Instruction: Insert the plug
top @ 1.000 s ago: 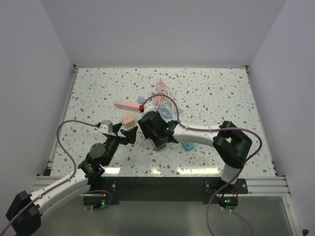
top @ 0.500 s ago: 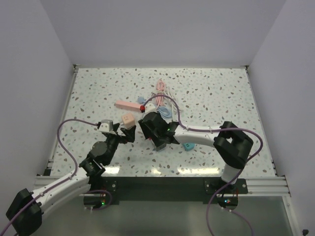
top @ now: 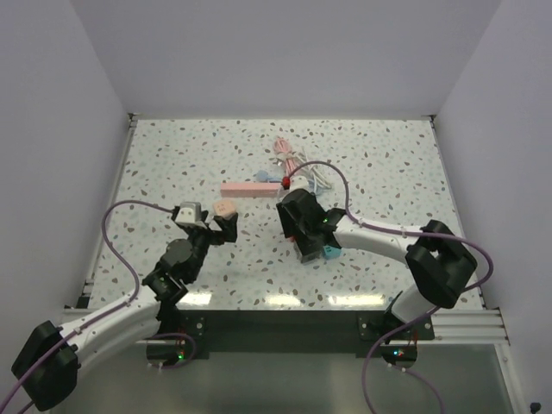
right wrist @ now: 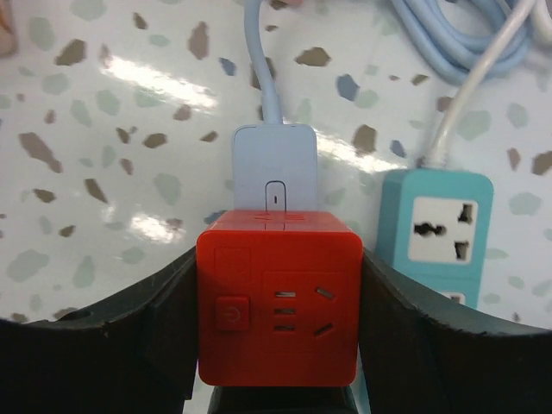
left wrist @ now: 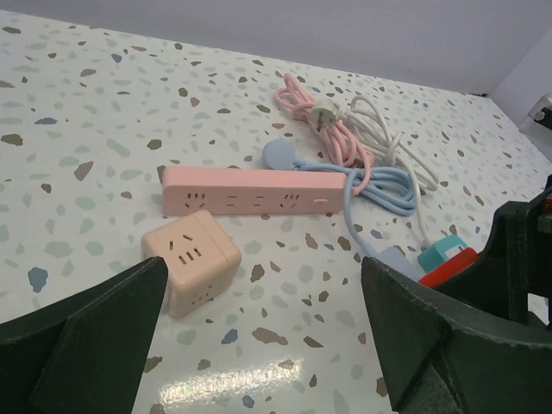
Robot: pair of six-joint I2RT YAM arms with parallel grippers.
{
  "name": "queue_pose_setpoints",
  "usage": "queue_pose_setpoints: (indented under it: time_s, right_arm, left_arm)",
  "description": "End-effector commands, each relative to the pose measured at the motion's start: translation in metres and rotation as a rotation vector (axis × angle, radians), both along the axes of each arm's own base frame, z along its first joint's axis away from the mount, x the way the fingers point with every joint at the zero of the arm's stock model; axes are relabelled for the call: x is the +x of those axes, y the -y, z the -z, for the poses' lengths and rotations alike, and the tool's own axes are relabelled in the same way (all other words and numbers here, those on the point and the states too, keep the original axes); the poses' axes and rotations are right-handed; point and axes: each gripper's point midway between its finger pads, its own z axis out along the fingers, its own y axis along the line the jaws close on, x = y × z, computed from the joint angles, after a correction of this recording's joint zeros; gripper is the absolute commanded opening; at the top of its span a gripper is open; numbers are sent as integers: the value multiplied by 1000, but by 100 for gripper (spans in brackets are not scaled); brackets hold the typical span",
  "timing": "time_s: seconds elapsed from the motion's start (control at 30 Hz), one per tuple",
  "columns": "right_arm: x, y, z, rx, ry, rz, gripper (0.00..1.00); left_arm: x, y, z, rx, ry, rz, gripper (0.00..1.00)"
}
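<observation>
Speckled bench (top: pixel 388 164). My right arm stretches low across it, right gripper (right wrist: pixel 278 321) clamped on a red socket cube (right wrist: pixel 278 297). The pale blue plug (right wrist: pixel 276 172) meets the cube's far face, its long axis pointing straight away from me and its cord trailing beyond. My left gripper (left wrist: pixel 263 289) hangs with its jaws wide apart, farther from the plug.

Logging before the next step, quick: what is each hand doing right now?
Left hand: open, holding nothing.
Right hand: closed on the red cube socket.

we see our left gripper (left wrist: pixel 263 289) spread wide, peach cube socket (left wrist: pixel 190 263) just beside pink power strip (left wrist: pixel 250 191), coiled cables (left wrist: pixel 338 145) beyond
</observation>
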Motion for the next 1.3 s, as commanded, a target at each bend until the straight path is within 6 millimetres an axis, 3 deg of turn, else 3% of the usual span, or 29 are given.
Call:
queue_pose_setpoints:
  time_s: [0.0,0.3,0.47,0.53,0.57,0.67,0.73,0.77,0.8,0.9,1.03,1.17,1.2,1.27]
  right_arm:
    - [10,88,-2,-272,39,185,0]
    - [44,130,-18,-245,65,313,0]
    - [56,117,-28,-194,72,272,0]
    - [60,108,-39,-157,89,245,14]
    - [60,102,-45,-145,98,222,33]
    - [60,81,-65,-113,129,147,57]
    - [63,64,-83,-80,155,102,65]
    - [59,54,-86,-86,157,64,82]
    - [62,45,-99,-70,180,48,86]
    - [58,12,-117,-24,208,-41,91]
    - [58,-15,-130,37,233,-95,91]
    - [53,-68,-118,138,200,-246,91]
    - [56,-83,-104,135,176,-269,91]
    - [53,-107,-96,149,168,-313,91]
  left_arm:
    - [9,-2,-26,-16,57,-32,100]
    - [24,-2,-22,18,29,-31,100]
    - [25,-8,-18,28,15,-39,100]
    - [27,-14,-19,27,16,-55,100]
    - [27,-17,-19,29,14,-65,100]
    - [33,-31,-22,23,1,-120,100]
    - [40,-42,-22,23,-14,-158,100]
    - [42,-45,-22,15,-20,-166,100]
    - [46,-51,-21,8,-29,-173,100]
    - [51,-63,-19,-26,-40,-194,100]
    - [52,-73,-14,-60,-50,-195,100]
    - [50,-82,-12,-79,-54,-221,100]
    - [50,-85,-11,-81,-57,-236,100]
    - [50,-90,-9,-86,-66,-257,100]
